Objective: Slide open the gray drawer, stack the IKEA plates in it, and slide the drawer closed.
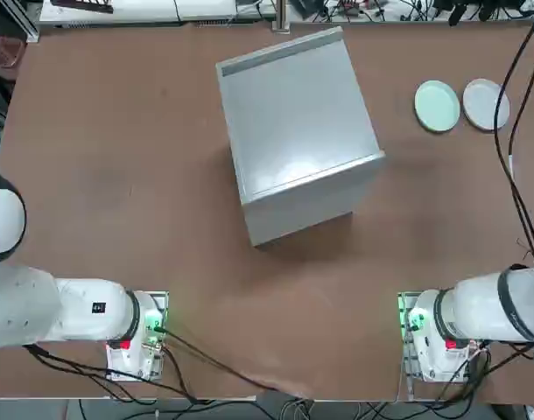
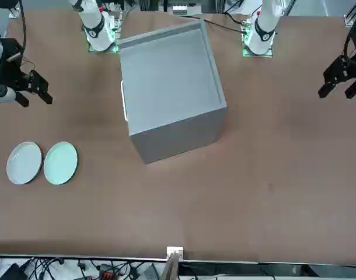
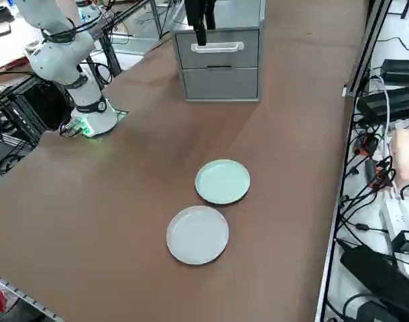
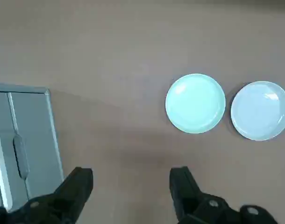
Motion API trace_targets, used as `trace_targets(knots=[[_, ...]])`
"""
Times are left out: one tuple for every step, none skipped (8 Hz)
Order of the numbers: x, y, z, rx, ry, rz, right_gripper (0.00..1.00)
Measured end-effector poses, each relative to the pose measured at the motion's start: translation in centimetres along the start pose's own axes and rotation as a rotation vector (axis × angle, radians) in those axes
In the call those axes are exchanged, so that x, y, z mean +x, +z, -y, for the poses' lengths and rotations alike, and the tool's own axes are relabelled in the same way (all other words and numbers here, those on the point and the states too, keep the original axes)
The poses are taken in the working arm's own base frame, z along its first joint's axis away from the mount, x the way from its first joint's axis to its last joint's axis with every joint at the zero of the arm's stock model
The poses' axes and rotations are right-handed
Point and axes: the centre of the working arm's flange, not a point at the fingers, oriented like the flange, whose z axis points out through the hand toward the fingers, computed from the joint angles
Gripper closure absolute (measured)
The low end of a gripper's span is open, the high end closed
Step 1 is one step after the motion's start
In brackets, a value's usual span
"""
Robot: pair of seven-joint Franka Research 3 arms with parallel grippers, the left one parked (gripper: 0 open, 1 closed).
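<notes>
Right wrist view: pincer [image 4: 131, 186] hung wide and empty above the tabletop [image 4: 133, 46], gray drawer [image 4: 25, 140] to one side, IKEA plates [image 4: 195, 103] beyond its fingertips.

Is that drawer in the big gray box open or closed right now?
Closed. The gray drawer has its front flush with the box face, handle untouched, and both plates still lie on the table.

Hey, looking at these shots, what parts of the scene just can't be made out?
- Inside of the gray drawer: shut, contents hidden in every view.
- Drawer front: out of sight from overhead; cut by the edge in the wrist view.
- Right gripper, open: only its fingers show in the wrist view.
- Undersides of the mint plate and gray-white plate: face down.
</notes>
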Motion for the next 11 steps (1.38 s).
trace_targets(knots=[[0.0, 0.0, 0.0, 0.002, -0.001, 0.002, 0.0], [0.0, -0.1, 0.1, 0.011, -0.001, 0.005, 0.0], [0.2, 0.0, 0.5, 0.045, 0.001, 0.007, 0.0], [0.4, 0.4, 1.2, 0.113, 0.005, 0.009, 0.0], [0.8, 0.9, 2.0, 0.202, 0.014, 0.012, 0.0], [1.3, 2.1, 2.9, 0.282, 0.005, 0.026, 0.0], [1.9, 4.2, 3.9, 0.326, -0.042, 0.036, 0.0], [2.3, 7.1, 5.3, 0.355, -0.106, 0.035, 0.0], [2.4, 10.0, 6.8, 0.406, -0.155, 0.038, 0.0], [2.1, 12.3, 7.7, 0.461, -0.168, 0.047, 0.0], [1.9, 14.1, 8.3, 0.498, -0.166, 0.049, 0.0]])
